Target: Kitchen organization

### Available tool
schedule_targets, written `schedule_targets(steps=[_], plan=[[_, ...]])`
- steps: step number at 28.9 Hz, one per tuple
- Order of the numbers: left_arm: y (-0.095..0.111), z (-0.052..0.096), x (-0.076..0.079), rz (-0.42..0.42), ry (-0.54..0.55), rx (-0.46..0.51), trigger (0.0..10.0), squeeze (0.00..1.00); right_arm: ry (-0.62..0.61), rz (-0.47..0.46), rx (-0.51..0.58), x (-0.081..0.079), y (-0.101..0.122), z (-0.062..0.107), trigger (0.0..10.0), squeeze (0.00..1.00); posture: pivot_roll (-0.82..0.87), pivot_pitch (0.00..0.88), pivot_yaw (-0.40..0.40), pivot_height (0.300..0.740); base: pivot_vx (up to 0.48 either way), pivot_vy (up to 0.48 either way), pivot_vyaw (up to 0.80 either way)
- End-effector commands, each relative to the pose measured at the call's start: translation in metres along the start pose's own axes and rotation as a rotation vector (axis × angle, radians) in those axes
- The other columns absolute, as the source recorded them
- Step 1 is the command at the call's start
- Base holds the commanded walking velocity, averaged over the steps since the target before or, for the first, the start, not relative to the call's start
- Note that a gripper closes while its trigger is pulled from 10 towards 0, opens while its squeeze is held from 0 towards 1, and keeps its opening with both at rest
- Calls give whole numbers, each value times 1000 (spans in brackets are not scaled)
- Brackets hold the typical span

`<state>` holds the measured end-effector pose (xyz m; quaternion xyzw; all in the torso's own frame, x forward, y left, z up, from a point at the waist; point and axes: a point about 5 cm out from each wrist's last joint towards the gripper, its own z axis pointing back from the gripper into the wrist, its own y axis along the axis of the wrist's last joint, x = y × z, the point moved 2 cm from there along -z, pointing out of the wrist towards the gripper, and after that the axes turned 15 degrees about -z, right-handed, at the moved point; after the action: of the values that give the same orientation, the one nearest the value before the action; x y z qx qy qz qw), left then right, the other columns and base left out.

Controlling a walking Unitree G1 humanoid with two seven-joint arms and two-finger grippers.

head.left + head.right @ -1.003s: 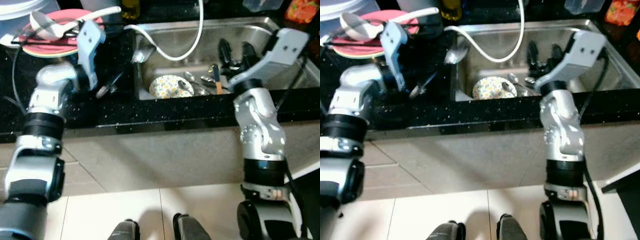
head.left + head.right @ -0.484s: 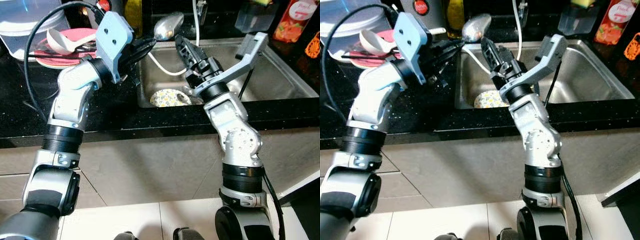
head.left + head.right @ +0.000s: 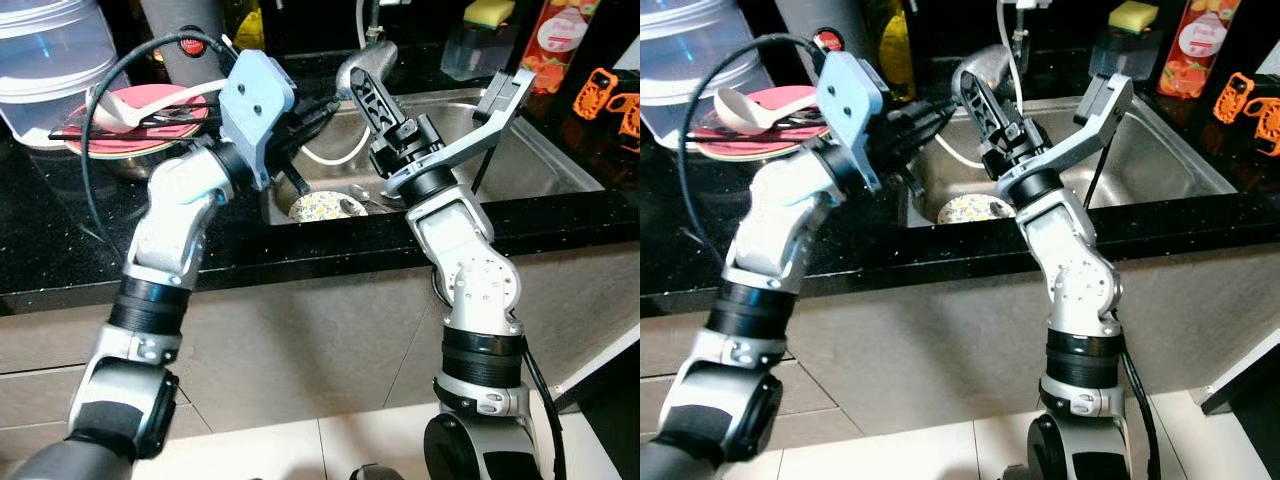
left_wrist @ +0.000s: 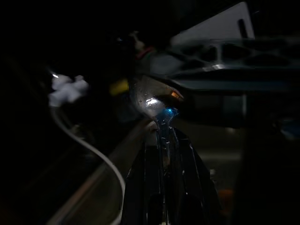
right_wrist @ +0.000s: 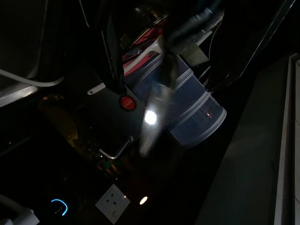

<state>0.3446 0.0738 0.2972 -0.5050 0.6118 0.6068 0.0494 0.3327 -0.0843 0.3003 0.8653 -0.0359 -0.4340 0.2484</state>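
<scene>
A metal spoon (image 3: 362,68) is held up above the left end of the sink (image 3: 545,170). My left gripper (image 3: 322,104) is shut on its handle; the left wrist view shows the fingers closed around the stem below the shiny spoon bowl (image 4: 151,97). My right gripper (image 3: 374,98) reaches up from the right and stands open at the spoon. In the right wrist view the blurred spoon bowl (image 5: 161,86) lies between its two spread fingers. A floral dish (image 3: 318,207) lies in the sink below.
A pink plate (image 3: 160,112) with a white ladle (image 3: 112,100) sits on the black counter at the left, beside a clear plastic tub (image 3: 50,40). A white hose (image 3: 325,157) hangs into the sink. Behind the sink stand an orange bottle (image 3: 560,35) and a sponge (image 3: 487,12).
The view has risen. My left gripper lifted the spoon from the counter edge to above the sink. My right gripper swung out of the sink and up to the spoon.
</scene>
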Motion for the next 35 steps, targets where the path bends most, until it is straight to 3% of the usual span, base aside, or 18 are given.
schedule_targets(steps=[1, 2, 3, 4, 5, 6, 20, 21, 22, 23, 28, 29, 31, 32, 35], plan=[[-2, 0, 4, 39, 4, -3, 10000, 0, 36, -7, -3, -10, 1, -2, 10000, 0, 1, 4, 23, 740, 0, 0, 0], [-4, 1, 6, 50, 0, -8, 10000, 0, 38, -8, -6, -10, 1, -2, 10000, 0, 0, 6, 20, 740, 0, 0, 0], [-5, 1, 8, 61, -6, -12, 10000, 0, 38, -7, -9, -11, 1, -2, 7137, 0, 0, 6, 20, 740, 0, 0, 0], [-5, 1, 8, 61, -6, -12, 10000, 0, 38, -7, -9, -11, 1, -2, 7137, 0, 0, 6, 20, 740, 0, 0, 0], [-5, 1, 9, 69, -4, -15, 10000, 0, 41, -4, -12, -11, 0, -2, 1176, 0, -1, 8, 17, 740, 0, 0, 0], [-6, 2, 9, 74, 1, -18, 10000, 0, 45, -4, -14, -12, 0, -2, 0, 0, -1, 8, 17, 740, 0, 0, 0], [-6, 5, 8, 103, 46, -45, 10000, 0, 49, 5, -28, -12, 0, -1, 0, 0, 4, 10, -5, 740, 0, 0, 0], [-6, 6, 8, 114, 56, -44, 10000, 420, 38, 21, -37, -11, -1, -1, 10000, 0, 5, 10, -8, 740, 0, 0, 0], [-6, 6, 8, 114, 56, -44, 10000, 420, 38, 21, -37, -11, -1, -1, 10000, 0, 5, 10, -8, 740, 0, 0, 0], [-6, 6, 5, 128, 79, -42, 10000, 1000, 23, 48, -44, -8, -1, -2, 10000, 0, 8, 6, -15, 740, 0, 0, 0], [1, 13, -4, 180, 153, -2, 10000, 1000, -83, 171, -6, 10, 8, -8, 10000, 0, 12, 4, -21, 740, 0, 0, 0], [4, 15, -6, 199, 165, 16, 10000, 259, -114, 212, 5, 17, 11, -10, 10000, 0, 14, 4, -24, 740, 0, 0, 0], [6, 17, -6, 210, 171, 27, 10000, 259, -133, 240, 11, 21, 13, -11, 10000, 0, 14, 4, -24, 740, 0, 0, 0], [9, 19, -8, 227, 185, 42, 10000, 0, -158, 270, 21, 27, 15, -15, 10000, 0, 25, 8, -36, 740, 0, 0, 0], [12, 22, -9, 238, 197, 53, 10000, 0, -183, 302, 31, 33, 18, -19, 10000, 0, 38, 13, -49, 740, 0, 0, 0]])
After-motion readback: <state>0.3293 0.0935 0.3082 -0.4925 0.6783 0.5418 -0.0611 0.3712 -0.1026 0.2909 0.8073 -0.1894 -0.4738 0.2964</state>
